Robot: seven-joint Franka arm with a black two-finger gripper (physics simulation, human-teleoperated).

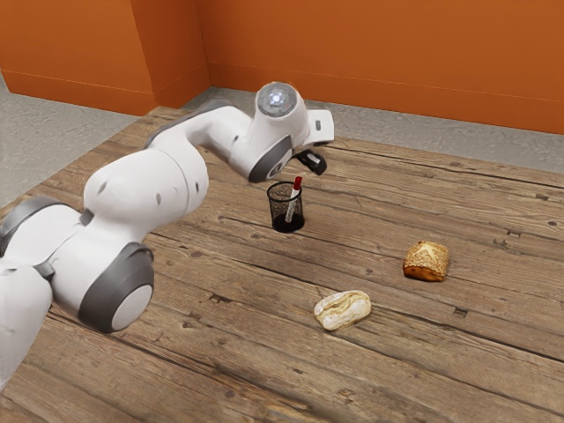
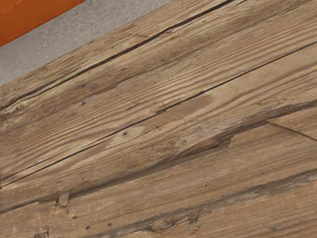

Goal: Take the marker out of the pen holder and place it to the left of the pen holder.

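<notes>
My black gripper (image 1: 314,162) is raised above the table, up and slightly to the exterior view's right of the pen holder, touching nothing that I can make out. The black mesh pen holder (image 1: 286,220) stands upright on the wooden table. Inside it leans the marker (image 1: 292,208), white with a red cap that sticks out above the rim toward the exterior view's right.
A pale bread roll (image 1: 343,310) lies on the table (image 1: 220,352) nearer the exterior view's camera. A browner, seeded loaf (image 1: 426,262) rests farther to the exterior view's right. In the wrist view are bare planks (image 2: 163,119) and the table's edge.
</notes>
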